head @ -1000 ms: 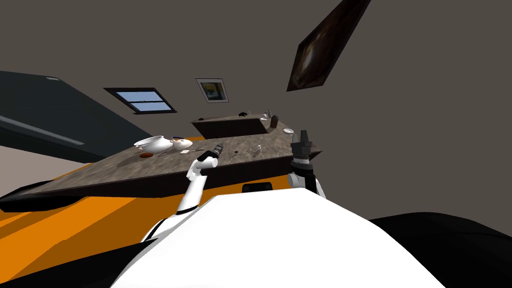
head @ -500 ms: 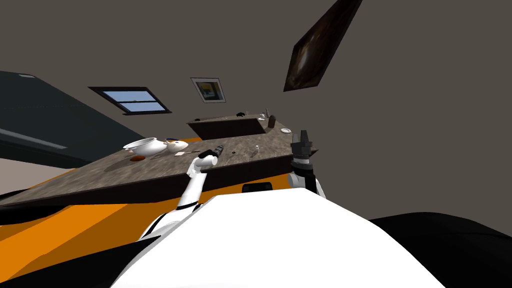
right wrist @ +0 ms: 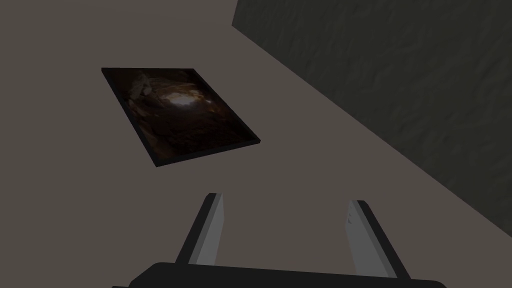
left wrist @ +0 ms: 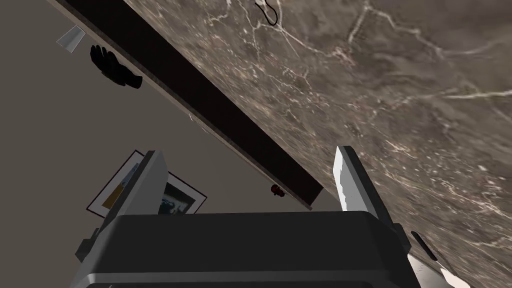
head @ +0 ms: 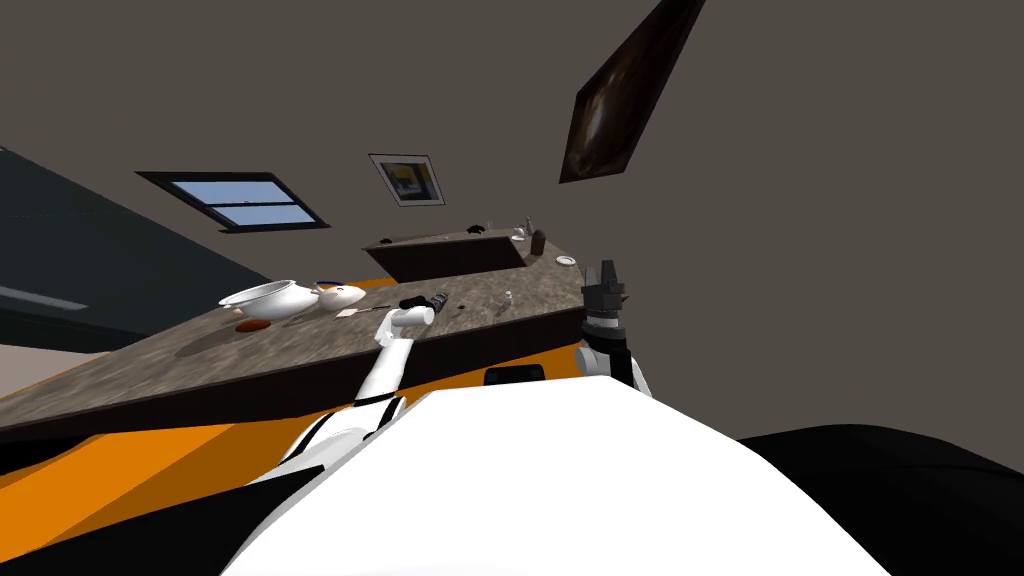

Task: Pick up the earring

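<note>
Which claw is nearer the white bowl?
Left. The left claw hovers over the counter near the white bowl; the right claw stands farther off, by the counter's end.

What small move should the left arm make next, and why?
Probably ease the left gripper forward over the countertop: its fingers stand open with nothing between them, and the thin dark loop, likely the earring, lies farther ahead on the stone.

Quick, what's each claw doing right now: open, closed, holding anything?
Left claw: open, holding nothing, near the marbled countertop.
Right claw: open, holding nothing.
</note>
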